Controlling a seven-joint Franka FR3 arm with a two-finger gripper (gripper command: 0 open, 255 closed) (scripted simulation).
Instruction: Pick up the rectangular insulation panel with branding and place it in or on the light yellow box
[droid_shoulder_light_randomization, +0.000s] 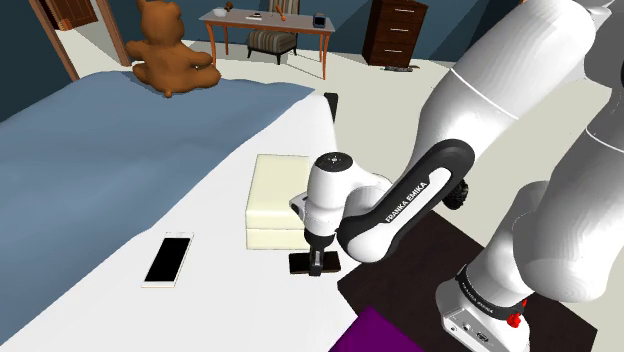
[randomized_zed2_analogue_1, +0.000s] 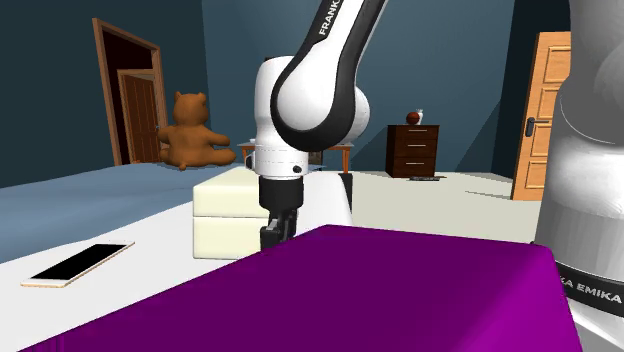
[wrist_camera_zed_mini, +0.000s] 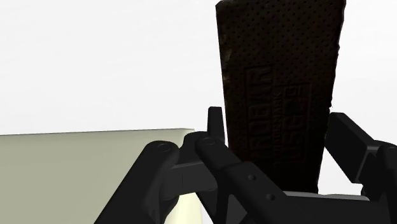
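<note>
A dark perforated insulation panel (wrist_camera_zed_mini: 280, 76) with embossed branding lies flat on the white bed sheet (droid_shoulder_light_randomization: 215, 285). My gripper (wrist_camera_zed_mini: 277, 121) stands over it, one black finger on each side, open and not yet clasping it. In the shoulder view the gripper (droid_shoulder_light_randomization: 315, 255) is low over the panel (droid_shoulder_light_randomization: 300, 264), just beside the light yellow box (droid_shoulder_light_randomization: 272, 200) on the side nearer the stand. In the second exterior view the gripper (randomized_zed2_analogue_1: 275, 228) hangs next to the box (randomized_zed2_analogue_1: 232, 215), and a purple block hides its fingertips.
A phone (droid_shoulder_light_randomization: 168, 260) lies on the sheet at the shoulder view's left of the box. A purple block (randomized_zed2_analogue_1: 380, 295) sits by the stand. A teddy bear (droid_shoulder_light_randomization: 168, 50) sits on the far blue blanket (droid_shoulder_light_randomization: 110, 150). Desk, chair and dresser stand beyond the bed.
</note>
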